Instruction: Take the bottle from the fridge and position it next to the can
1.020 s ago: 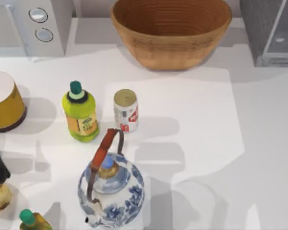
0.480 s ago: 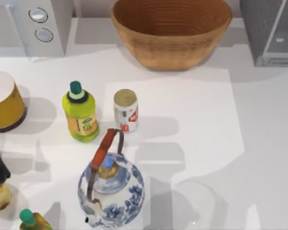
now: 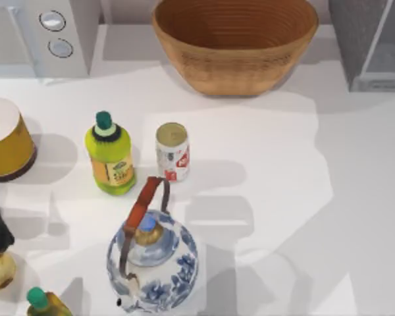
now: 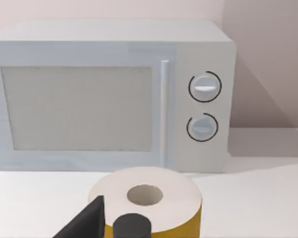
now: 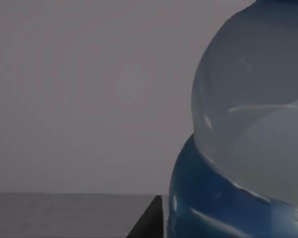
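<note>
Up close in the right wrist view, the bottle (image 5: 253, 124) is looming large, its clear pale dome sitting above a blue band, with a plain grey wall behind it. Whether the right claw is spread or pinching, I cannot tell.

Over on the table (image 3: 270, 197), the can (image 3: 172, 152) is standing upright near the middle, red markings facing the near edge. Just to its left the yellow-green bottle (image 3: 110, 153) is standing with its dark green cap up, close but apart. Nearer the front, a blue-and-white teapot (image 3: 153, 260) is sitting with its brown handle arching toward the can. A big woven basket (image 3: 235, 41) is resting at the back, and the fridge (image 3: 368, 43) is peeking in at the back right corner.

At the left side, the yellow cylinder (image 3: 6, 139) is standing in front of the microwave (image 3: 46, 33). The left wrist view is looking straight across that cylinder at the microwave's two knobs. The left arm is parked there by the table's left edge; its claw's state I cannot tell.
</note>
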Available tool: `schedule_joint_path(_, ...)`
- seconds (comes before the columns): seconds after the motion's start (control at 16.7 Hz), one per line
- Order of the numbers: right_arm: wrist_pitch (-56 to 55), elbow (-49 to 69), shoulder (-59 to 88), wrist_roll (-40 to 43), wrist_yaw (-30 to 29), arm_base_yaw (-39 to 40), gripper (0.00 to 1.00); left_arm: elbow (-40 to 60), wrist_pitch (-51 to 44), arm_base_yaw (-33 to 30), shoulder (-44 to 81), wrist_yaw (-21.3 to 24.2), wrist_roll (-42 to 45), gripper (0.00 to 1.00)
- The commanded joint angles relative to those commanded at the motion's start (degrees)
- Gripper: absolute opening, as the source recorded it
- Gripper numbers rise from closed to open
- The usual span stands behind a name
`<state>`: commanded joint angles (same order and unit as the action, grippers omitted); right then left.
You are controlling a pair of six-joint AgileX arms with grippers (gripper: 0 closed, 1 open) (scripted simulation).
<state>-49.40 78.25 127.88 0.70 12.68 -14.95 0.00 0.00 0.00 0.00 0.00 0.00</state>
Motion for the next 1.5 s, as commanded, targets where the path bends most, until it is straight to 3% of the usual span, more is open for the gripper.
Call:
schedule_joint_path(0.48,-1.74,-4.24,-2.59,-0.12,0.58,-0.90,0.00,0.00,0.00,0.00,0.00,0.00,0.00,1.00)
schedule_joint_path(1.08,-13.67,-35.26,-20.82,-0.20,5.63,-5.34,0.00,0.00,0.00,0.00,0.00,0.00,0.00,1.00)
schedule_joint_path(1.5,-14.43,-36.57,-21.69,-0.31,5.80,-5.21,0.00,0.00,0.00,0.00,0.00,0.00,0.00,1.00)
